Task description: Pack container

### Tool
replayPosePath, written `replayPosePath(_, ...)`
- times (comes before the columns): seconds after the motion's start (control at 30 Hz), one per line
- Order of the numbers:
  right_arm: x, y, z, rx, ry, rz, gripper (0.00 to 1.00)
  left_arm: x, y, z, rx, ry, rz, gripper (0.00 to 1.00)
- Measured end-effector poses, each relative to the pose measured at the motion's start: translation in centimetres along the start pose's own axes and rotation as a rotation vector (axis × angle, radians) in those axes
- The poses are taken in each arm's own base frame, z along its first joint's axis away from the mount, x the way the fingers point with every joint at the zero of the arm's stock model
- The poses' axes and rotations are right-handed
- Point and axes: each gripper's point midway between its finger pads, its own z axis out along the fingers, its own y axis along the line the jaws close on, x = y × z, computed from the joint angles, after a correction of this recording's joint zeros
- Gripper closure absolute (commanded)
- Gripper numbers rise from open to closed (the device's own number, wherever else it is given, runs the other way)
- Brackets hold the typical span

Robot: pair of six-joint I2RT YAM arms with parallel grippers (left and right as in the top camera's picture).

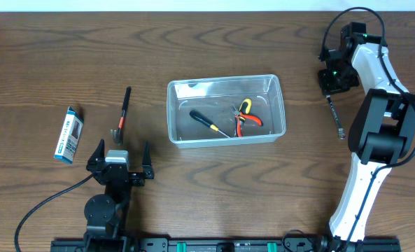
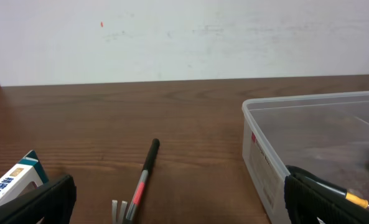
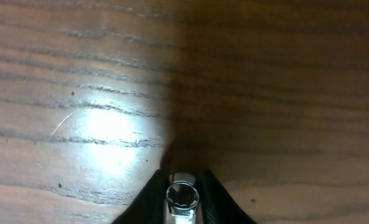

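The clear plastic container stands mid-table, and its far left corner shows in the left wrist view. Inside lie a black-handled screwdriver and red-and-yellow pliers. A small hammer with a black handle and a red band lies left of it, straight ahead of my open, empty left gripper. At the far right my right gripper is down at the table. Its fingers sit tight against both sides of the ring end of a metal wrench, whose shaft lies on the wood.
A small blue-and-white box lies at the far left, beside the left gripper. The right arm's white links run down the right side of the table.
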Motion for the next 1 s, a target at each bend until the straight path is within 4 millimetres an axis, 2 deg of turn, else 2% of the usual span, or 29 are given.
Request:
replayPosePath(0.1, 0.0, 0.0, 0.0, 0.000, 0.000, 0.006, 0.43, 0.0, 0.0, 0.0, 0.000, 0.000, 0.000, 0.02)
replayPosePath(0.2, 0.0, 0.0, 0.0, 0.001, -0.001, 0.006, 0.36, 0.0, 0.0, 0.0, 0.000, 0.000, 0.000, 0.02)
replayPosePath(0.3, 0.0, 0.0, 0.0, 0.000, 0.001, 0.005, 0.35, 0.0, 0.0, 0.0, 0.000, 0.000, 0.000, 0.02)
replayPosePath(0.37, 0.5, 0.2, 0.0, -0.006, 0.021, 0.005, 0.39, 0.0, 0.0, 0.0, 0.000, 0.000, 0.000, 0.02)
replayPosePath(0.47, 2.2, 0.6, -0.1, -0.025, 0.090, 0.005, 0.50, 0.0, 0.0, 0.0, 0.000, 0.000, 0.000, 0.02)
replayPosePath(0.53, 3.4, 1.0, -0.3, -0.037, 0.141, 0.007, 0.52, 0.0, 0.0, 0.0, 0.000, 0.000, 0.000, 0.02)
replayPosePath(0.67, 4.8, 1.3, -0.5, -0.047, 0.196, 0.009, 0.48, 0.0, 0.0, 0.0, 0.000, 0.000, 0.000, 0.02)
replayPosePath(0.9, 5.7, 1.0, -0.7, -0.035, 0.236, 0.009, 0.40, 0.0, 0.0, 0.0, 0.000, 0.000, 0.000, 0.02)
replayPosePath(1.0, 6.0, 0.8, -0.7, -0.033, 0.245, 0.013, 0.39, 0.0, 0.0, 0.0, 0.000, 0.000, 0.000, 0.02)
